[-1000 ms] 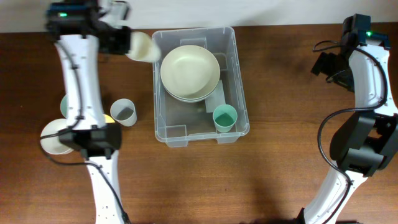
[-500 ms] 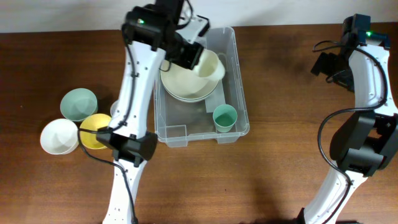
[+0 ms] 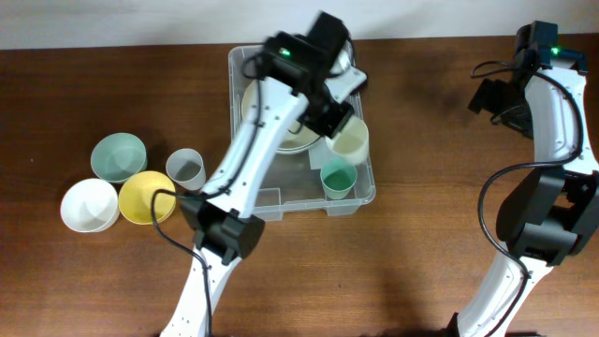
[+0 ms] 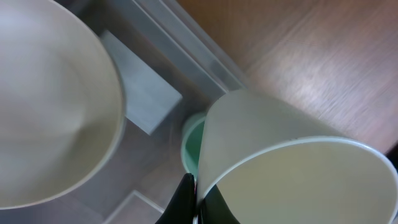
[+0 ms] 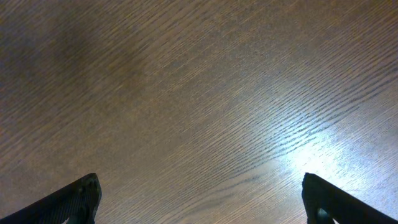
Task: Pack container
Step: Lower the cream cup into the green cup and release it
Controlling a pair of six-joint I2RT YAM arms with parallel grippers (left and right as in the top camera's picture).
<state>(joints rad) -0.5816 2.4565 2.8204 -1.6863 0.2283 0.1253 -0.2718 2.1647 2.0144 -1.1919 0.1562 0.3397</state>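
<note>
wooden table (image 3: 421,234) bears the container (image 3: 255,200). we note left gripper (image 4: 191,202) clamped on a cream cup (image 3: 350,140) over the container's right side, above a green cup (image 3: 338,177); right gripper (image 5: 200,200), right of the container, spread wide, empty.

Ahead of the left gripper's (image 4: 196,202) fingers and their cream cup (image 4: 273,168) is a green cup (image 4: 191,142), hemmed by stacked bowls (image 4: 50,106) and the wall of the container (image 4: 186,46); bare table (image 5: 186,93) is seen between the right gripper's (image 5: 205,205) fingers.

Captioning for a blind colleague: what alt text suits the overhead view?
The left gripper holds a cream cup over the clear container, beside a green cup and stacked bowls. A grey cup and three bowls stand outside it.
</note>
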